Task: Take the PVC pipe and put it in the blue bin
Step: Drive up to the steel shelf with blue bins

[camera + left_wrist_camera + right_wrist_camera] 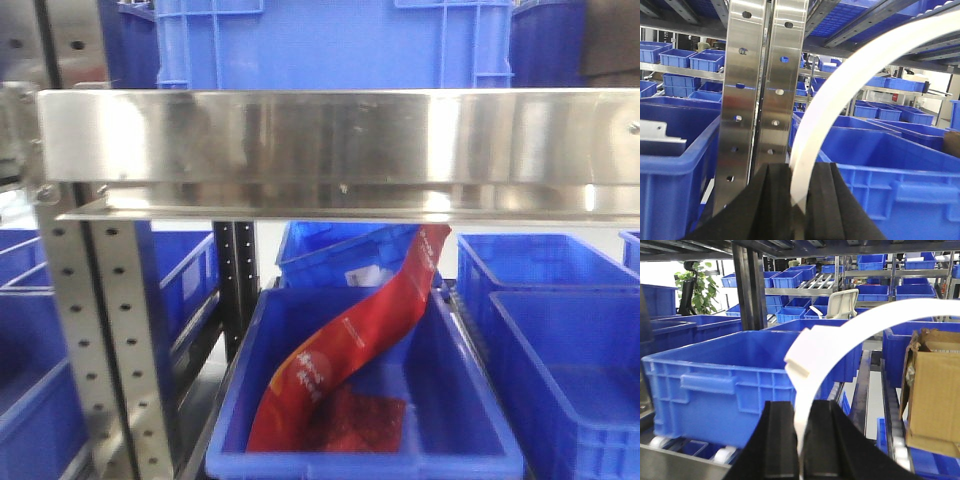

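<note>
Grips the white PVC pipe (pixel 812 145) tight in the closed jaws of both left gripper (pixel 800 172) and right gripper (pixel 801 412), arcing up and rightward from each; probably light, slick, springy, best held on bare tube below the stepped collar (pixel 802 362).

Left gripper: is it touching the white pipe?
Touching. The left wrist view shows the left gripper shut on the pipe, pads pressed against both sides.
</note>
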Robot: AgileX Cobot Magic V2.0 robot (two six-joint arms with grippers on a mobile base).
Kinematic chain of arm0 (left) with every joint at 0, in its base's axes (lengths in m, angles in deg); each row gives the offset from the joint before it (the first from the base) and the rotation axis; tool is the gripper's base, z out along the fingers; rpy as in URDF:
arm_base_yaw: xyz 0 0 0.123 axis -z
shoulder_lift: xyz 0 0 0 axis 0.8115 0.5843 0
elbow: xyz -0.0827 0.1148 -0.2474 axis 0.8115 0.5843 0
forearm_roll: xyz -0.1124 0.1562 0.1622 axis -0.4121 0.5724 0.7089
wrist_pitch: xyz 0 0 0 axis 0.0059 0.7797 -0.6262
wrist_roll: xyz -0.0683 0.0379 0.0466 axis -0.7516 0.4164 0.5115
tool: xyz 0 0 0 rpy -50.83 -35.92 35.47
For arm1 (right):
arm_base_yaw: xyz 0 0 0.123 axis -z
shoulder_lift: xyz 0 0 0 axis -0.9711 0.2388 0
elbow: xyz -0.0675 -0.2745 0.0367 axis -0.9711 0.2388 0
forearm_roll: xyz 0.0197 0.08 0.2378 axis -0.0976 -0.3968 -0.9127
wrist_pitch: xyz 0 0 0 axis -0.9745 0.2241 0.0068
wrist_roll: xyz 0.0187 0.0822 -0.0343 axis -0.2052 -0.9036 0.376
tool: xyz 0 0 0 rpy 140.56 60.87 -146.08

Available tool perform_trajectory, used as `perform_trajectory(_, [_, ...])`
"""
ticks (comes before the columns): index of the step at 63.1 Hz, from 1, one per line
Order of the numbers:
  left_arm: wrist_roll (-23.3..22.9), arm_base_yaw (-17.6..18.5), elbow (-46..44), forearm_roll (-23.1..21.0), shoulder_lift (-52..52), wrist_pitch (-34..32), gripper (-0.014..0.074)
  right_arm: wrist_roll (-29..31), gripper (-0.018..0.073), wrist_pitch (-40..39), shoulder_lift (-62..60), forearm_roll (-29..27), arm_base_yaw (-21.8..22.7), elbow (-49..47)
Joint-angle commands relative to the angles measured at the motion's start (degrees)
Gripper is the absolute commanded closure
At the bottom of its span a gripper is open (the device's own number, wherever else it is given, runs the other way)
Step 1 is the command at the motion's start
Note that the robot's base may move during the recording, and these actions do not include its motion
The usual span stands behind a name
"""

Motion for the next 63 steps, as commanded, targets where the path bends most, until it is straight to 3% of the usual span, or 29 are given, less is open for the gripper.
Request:
perform_trajectory(1, [0.03,0.31,0.04,0.0,-0.01,-1.59,0.0707,0.3,0.0727,-1.17,-0.26,0.2,-0.08,0.04])
perform_trajectory(63, [0.03,0.31,0.04,0.0,-0.01,-1.59,0.0707,0.3,0.0727,-1.17,-0.26,0.2,-0.08,0.04])
